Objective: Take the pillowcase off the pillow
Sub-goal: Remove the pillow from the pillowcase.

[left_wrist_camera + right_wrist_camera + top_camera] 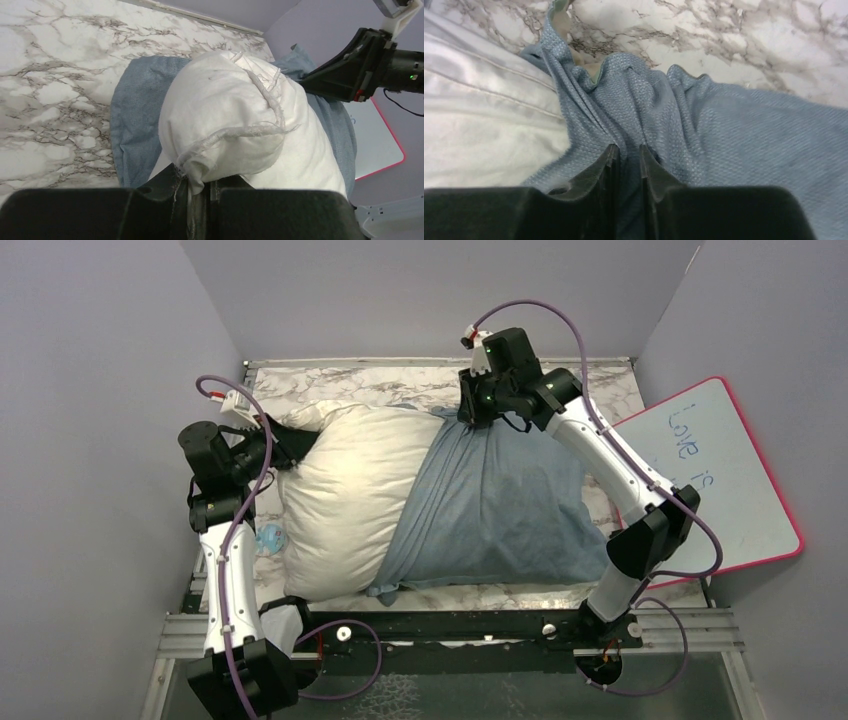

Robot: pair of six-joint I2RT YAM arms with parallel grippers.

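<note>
**Op A:** Right wrist view: my right jaws are pinched on a fold of the pillowcase (pixel 724 135), just behind its hem. My left jaws clamp a bare corner of the pillow (pixel 225 125).

**Op B:** Which step?

**Op A:** Mid-strip, I judge. Cloth covers only the half away from my left jaws. Next I'd open the right jaws and let go of the cloth.

**Op B:** Room?

**Op A:** Tight. The back wall (pixel 400 300) is near the right jaws and the whiteboard (pixel 720 470) lies beyond them, overhanging the bench (pixel 400 380) edge.
</note>
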